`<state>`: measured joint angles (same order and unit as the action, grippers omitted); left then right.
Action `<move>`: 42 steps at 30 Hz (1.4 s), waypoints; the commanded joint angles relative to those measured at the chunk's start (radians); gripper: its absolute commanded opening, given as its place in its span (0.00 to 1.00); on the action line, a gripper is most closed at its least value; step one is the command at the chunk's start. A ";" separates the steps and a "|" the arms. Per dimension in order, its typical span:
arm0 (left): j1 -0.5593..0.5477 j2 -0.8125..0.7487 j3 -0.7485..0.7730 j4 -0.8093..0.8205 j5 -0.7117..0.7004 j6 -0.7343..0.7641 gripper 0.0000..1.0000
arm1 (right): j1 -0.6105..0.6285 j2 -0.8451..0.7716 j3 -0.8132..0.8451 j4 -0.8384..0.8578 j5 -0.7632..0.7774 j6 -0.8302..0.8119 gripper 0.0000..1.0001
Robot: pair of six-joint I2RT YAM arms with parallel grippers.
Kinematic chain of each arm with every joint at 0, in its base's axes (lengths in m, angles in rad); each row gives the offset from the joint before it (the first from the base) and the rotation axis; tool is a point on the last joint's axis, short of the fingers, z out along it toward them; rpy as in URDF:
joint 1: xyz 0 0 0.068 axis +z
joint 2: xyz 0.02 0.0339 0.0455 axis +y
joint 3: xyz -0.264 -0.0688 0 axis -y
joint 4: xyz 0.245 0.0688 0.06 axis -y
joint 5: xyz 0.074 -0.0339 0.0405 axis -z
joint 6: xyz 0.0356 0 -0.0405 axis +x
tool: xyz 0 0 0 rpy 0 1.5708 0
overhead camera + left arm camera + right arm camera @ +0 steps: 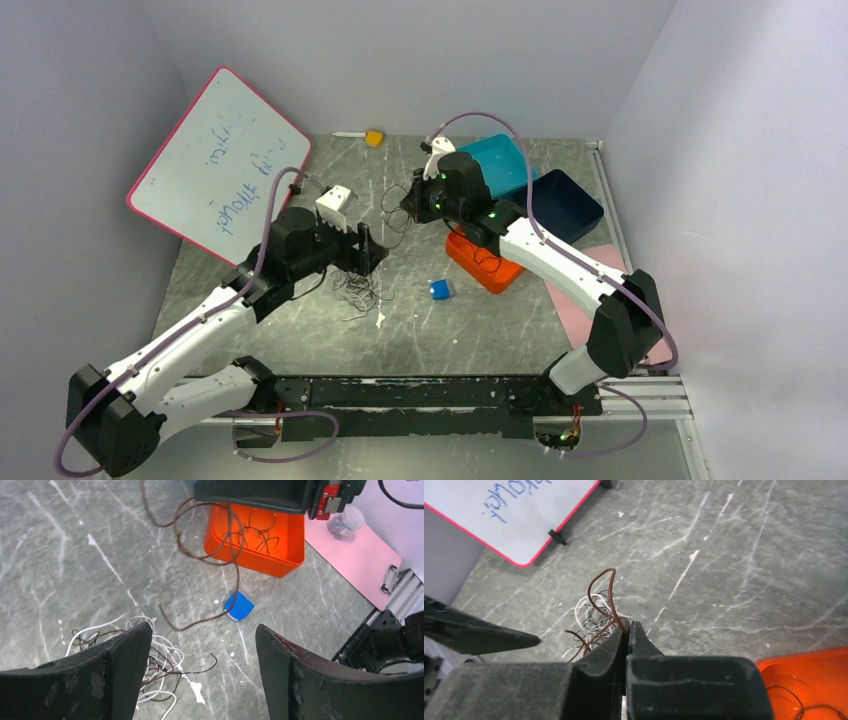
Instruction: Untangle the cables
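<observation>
A tangle of white, black and brown cables (358, 290) lies on the grey table, left of centre. My left gripper (366, 250) hovers high above the table, open, with nothing between its fingers (125, 662); the tangle (152, 662) shows beside the left finger. My right gripper (405, 205) is raised behind the tangle and shut on a brown cable (605, 594). That brown cable (231, 565) hangs in loops, and its end dangles clear of the table. Several dark cables lie in the orange tray (285, 560).
The orange tray (478, 272) sits under the right forearm, with a small blue block (440, 289) in front of it. Teal (500, 160) and dark blue (568, 203) bins stand behind. A whiteboard (220, 165) leans at the left, and a pink clipboard (357, 555) lies at the right.
</observation>
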<state>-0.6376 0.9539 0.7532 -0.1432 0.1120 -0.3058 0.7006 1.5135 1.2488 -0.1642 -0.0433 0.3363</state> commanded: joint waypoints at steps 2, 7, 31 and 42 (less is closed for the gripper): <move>-0.005 0.055 0.053 0.082 0.159 0.083 0.80 | 0.001 0.005 0.054 -0.028 -0.118 0.017 0.00; -0.005 0.107 0.070 0.104 0.187 0.093 0.77 | 0.002 0.006 0.062 -0.033 -0.178 0.030 0.00; -0.034 0.159 0.099 -0.008 0.177 0.100 0.07 | 0.002 -0.183 -0.232 0.107 0.195 0.267 0.41; -0.033 0.280 0.279 -0.103 0.183 0.161 0.07 | -0.003 -0.321 -0.368 0.125 0.270 0.260 0.64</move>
<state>-0.6651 1.2205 0.9688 -0.2070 0.3019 -0.1795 0.7013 1.2457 0.9127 -0.0776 0.1875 0.5957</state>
